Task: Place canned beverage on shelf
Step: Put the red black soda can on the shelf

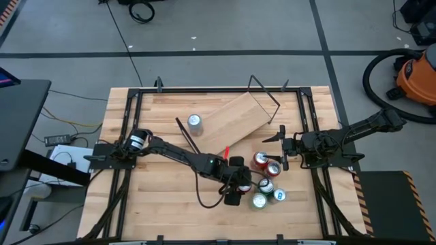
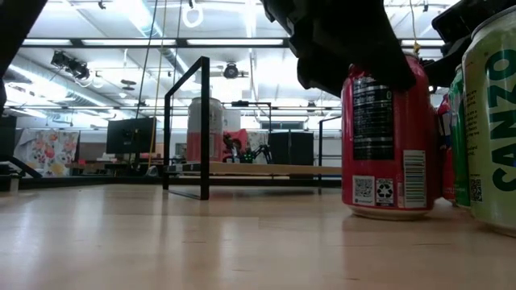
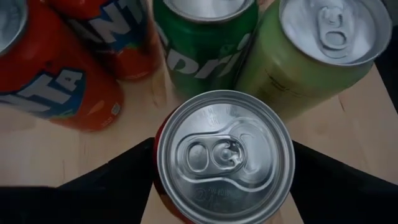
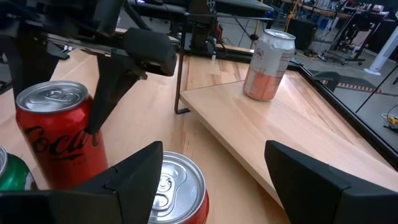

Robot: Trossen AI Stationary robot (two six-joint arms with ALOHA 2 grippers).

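On the bench (image 1: pixel 163 197), the left pincer (image 1: pixel 235 189) sits low over the can cluster, its two fingers on either side of a red cola can (image 3: pixel 224 157) and closed against its sides; the left wrist view shows the silver lid straight between them. Just beyond this pincer stand two orange cans (image 3: pixel 56 87), a green can (image 3: pixel 205 50) and a lime can (image 3: pixel 311 50), close together. In the low view the red can (image 2: pixel 385 137) stands upright on the bench under the dark pincer, with the lime can (image 2: pixel 493 121) just beside it.

The shelf (image 1: pixel 235 117) lies up-bench from the left pincer, angled, with a pale pink can (image 1: pixel 195 122) standing upright on its far end; the right wrist view shows that can (image 4: pixel 267 65) on the plank (image 4: pixel 280 130).

The right pincer (image 1: pixel 283 141) hovers near the shelf's near end, fingers (image 4: pixel 134 174) spread apart and gripping nothing. A second red can (image 4: pixel 177 186) sits just below and between them, and the held cola can (image 4: pixel 62 130) stands a little beyond.
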